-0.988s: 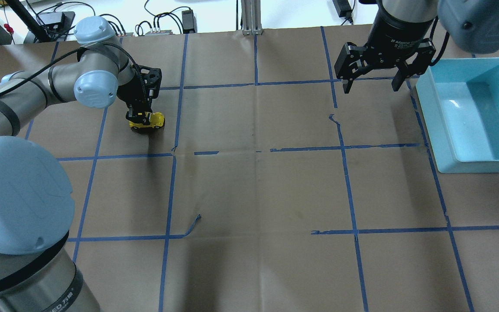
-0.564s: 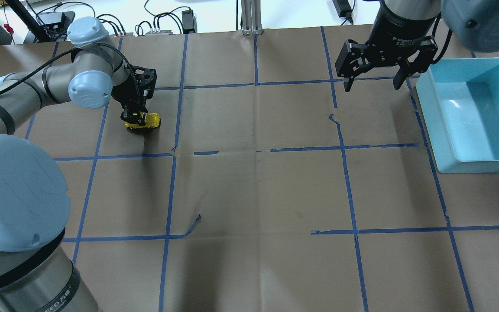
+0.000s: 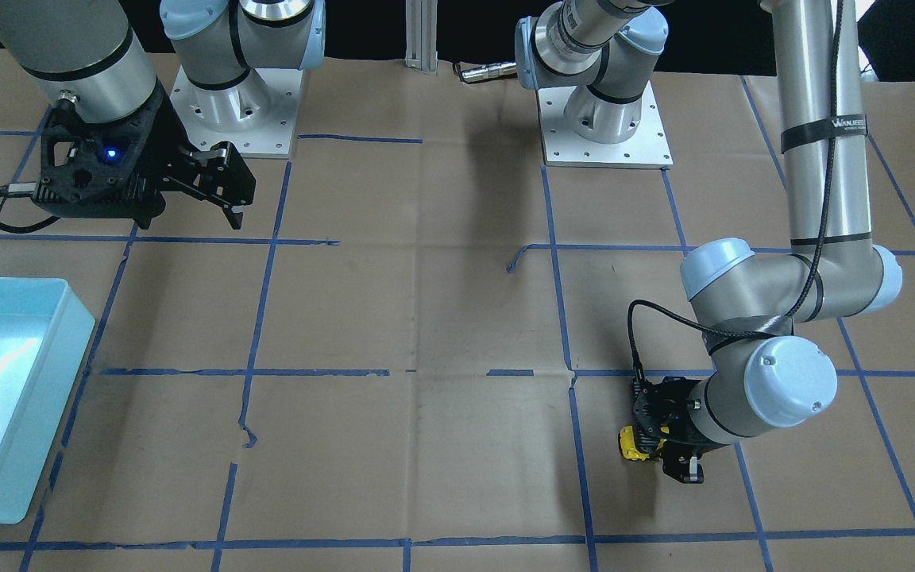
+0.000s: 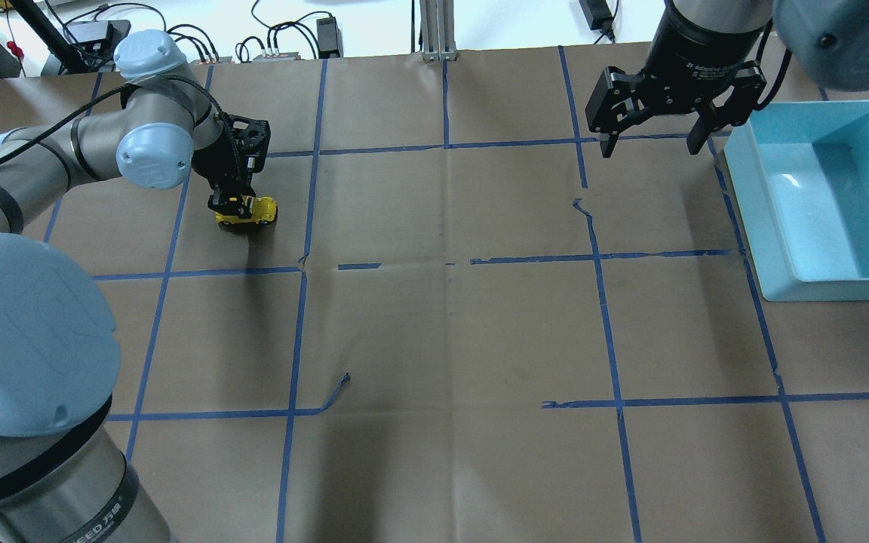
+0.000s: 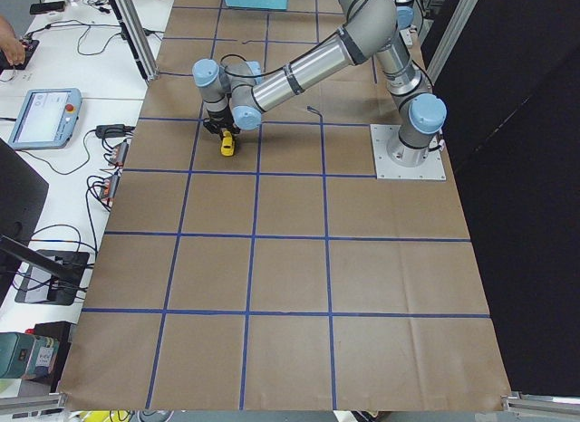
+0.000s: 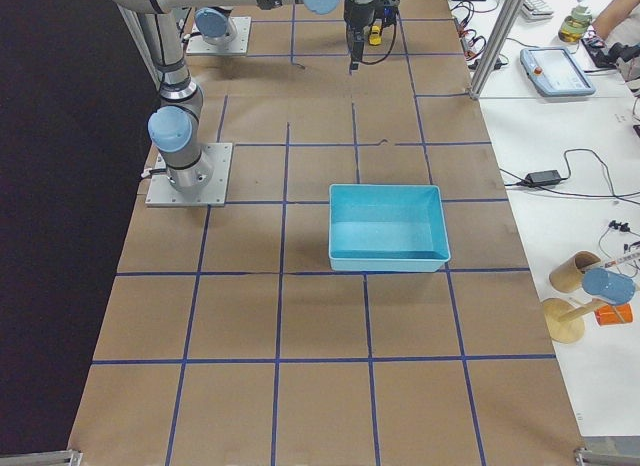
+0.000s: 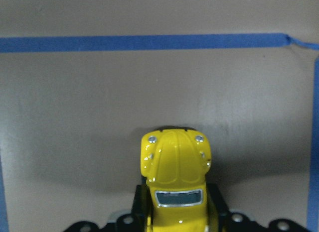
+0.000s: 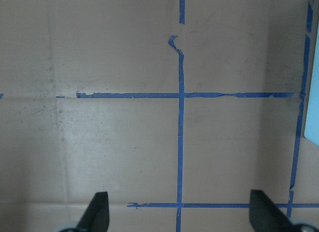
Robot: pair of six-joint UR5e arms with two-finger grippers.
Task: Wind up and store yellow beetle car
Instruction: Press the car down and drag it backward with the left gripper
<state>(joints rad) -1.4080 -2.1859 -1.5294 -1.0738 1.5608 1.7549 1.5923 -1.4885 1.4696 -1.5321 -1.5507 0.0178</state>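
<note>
The left claw (image 4: 232,204) is clamped on the yellow beetle car (image 4: 253,213), down at the brown surface (image 4: 442,339) inside a taped square. Farther off, the right claw (image 4: 651,145) hangs spread wide, just beside the blue bin (image 4: 781,283).

We show the glossy yellow beetle car (image 7: 174,165), dark-windowed, between the black jaws of the left gripper (image 4: 232,204); beneath them, brown paper (image 7: 75,117) gridded with blue tape (image 7: 139,43); beside the black right gripper (image 4: 651,148), a pale turquoise bin (image 4: 819,289).
</note>
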